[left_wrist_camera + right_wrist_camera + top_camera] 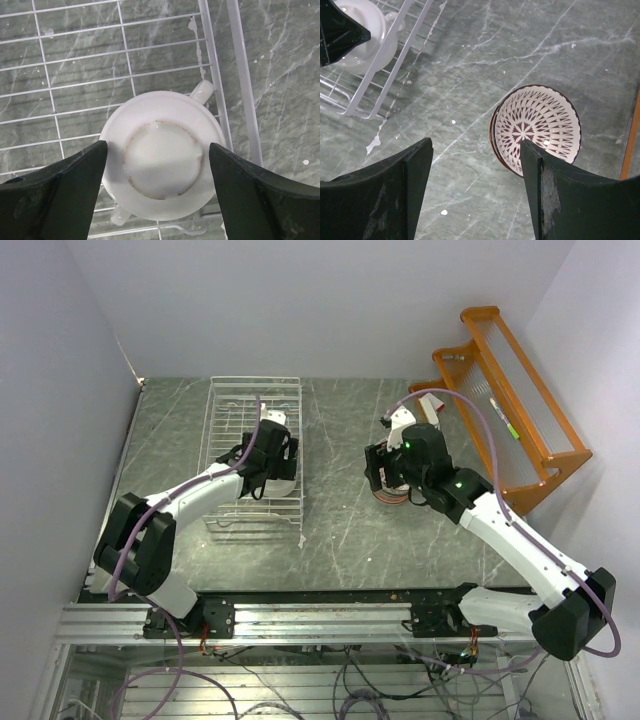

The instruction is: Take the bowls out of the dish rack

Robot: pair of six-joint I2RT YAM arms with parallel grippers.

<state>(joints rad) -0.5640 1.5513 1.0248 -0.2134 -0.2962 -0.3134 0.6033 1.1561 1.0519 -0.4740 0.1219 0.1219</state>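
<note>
The dish rack lies toward 9 o'clock on the bench, and the left jaws hang inside it near its 3 o'clock side wall. In the left wrist view they are spread wide and hold nothing. One finger stands at 9 o'clock of the cream bowl and the other at 3 o'clock, so the bowl sits squarely between them. It rests upside down, foot ring up. Whether either finger touches its rim I cannot tell. Being round, it has no long axis. Its small handle points to about 1 o'clock, off the closing line, so a straight pinch should miss it.

Further right, across open bench, the right jaws hover wide open and empty. A patterned bowl is nested in a reddish-brown bowl on the bench, at about 1 o'clock from their gap. The left arm is plainly the nearer one for the cream bowl.
</note>
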